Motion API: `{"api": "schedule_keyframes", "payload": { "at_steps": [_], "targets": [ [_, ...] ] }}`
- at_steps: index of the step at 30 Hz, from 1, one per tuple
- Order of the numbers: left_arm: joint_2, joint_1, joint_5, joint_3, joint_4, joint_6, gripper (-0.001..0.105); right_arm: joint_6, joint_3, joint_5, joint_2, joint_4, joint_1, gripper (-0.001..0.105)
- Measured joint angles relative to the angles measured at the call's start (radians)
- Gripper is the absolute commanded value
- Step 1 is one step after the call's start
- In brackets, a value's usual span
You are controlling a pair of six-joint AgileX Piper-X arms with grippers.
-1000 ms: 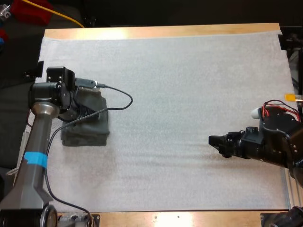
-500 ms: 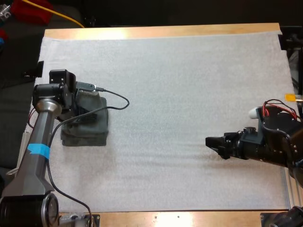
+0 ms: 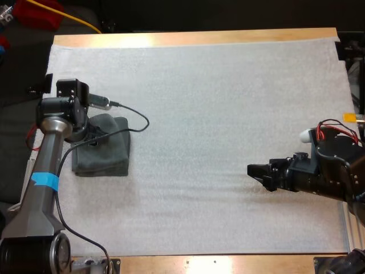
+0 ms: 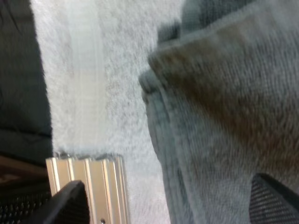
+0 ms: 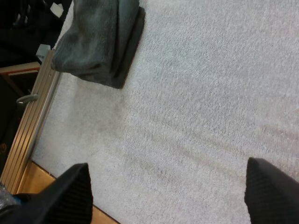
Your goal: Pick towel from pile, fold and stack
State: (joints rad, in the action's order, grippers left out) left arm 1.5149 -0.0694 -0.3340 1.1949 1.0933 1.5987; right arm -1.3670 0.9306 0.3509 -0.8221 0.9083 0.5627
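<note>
Fingers of the right gripper (image 3: 258, 171) are held over bare white mat (image 3: 228, 103) in the high view, well apart from the folded towel stack (image 3: 105, 157) at the mat's left side, where the left gripper (image 3: 91, 137) is poised at its far edge. From the left wrist, fingers (image 4: 70, 203) are seen spread above the stack. From the right wrist, fingers (image 5: 70, 189) are seen spread above bare mat, the stack beyond.
</note>
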Motion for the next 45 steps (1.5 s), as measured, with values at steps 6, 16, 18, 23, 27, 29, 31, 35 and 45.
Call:
{"api": "schedule_keyframes", "payload": {
  "at_steps": [6, 16, 18, 23, 27, 29, 31, 35, 45],
  "targets": [
    [0.000, 0.000, 0.117, 0.008, -0.064, 0.042, 0.069, 0.000, 0.000, 0.000, 0.000, 0.000, 0.000, 0.067],
    [0.056, 0.000, 0.260, 0.008, -0.166, 0.184, 0.069, 0.000, 0.000, 0.000, 0.000, 0.000, 0.000, 0.067],
    [0.093, 0.000, 0.271, 0.008, -0.170, 0.203, 0.069, 0.000, 0.000, 0.000, 0.000, 0.000, 0.000, 0.067],
    [0.178, 0.000, 0.337, 0.008, -0.195, 0.226, 0.069, 0.000, 0.000, 0.000, 0.000, 0.000, 0.000, 0.067],
    [0.232, 0.000, 0.371, 0.008, -0.209, 0.227, 0.069, 0.000, 0.000, 0.000, 0.000, 0.000, 0.000, 0.067],
    [0.243, 0.000, 0.373, 0.008, -0.211, 0.227, 0.069, 0.000, 0.000, 0.000, 0.000, 0.000, 0.000, 0.067],
    [0.246, 0.000, 0.373, 0.008, -0.215, 0.227, 0.069, 0.000, 0.000, 0.000, 0.000, 0.000, 0.000, 0.067],
    [0.245, 0.000, 0.375, 0.008, -0.210, 0.227, 0.069, 0.000, 0.000, 0.000, 0.000, 0.000, 0.000, 0.067],
    [0.092, 0.000, 0.375, 0.008, -0.139, 0.203, 0.069, 0.000, 0.000, 0.000, 0.000, 0.000, 0.000, 0.067]
  ]
}}
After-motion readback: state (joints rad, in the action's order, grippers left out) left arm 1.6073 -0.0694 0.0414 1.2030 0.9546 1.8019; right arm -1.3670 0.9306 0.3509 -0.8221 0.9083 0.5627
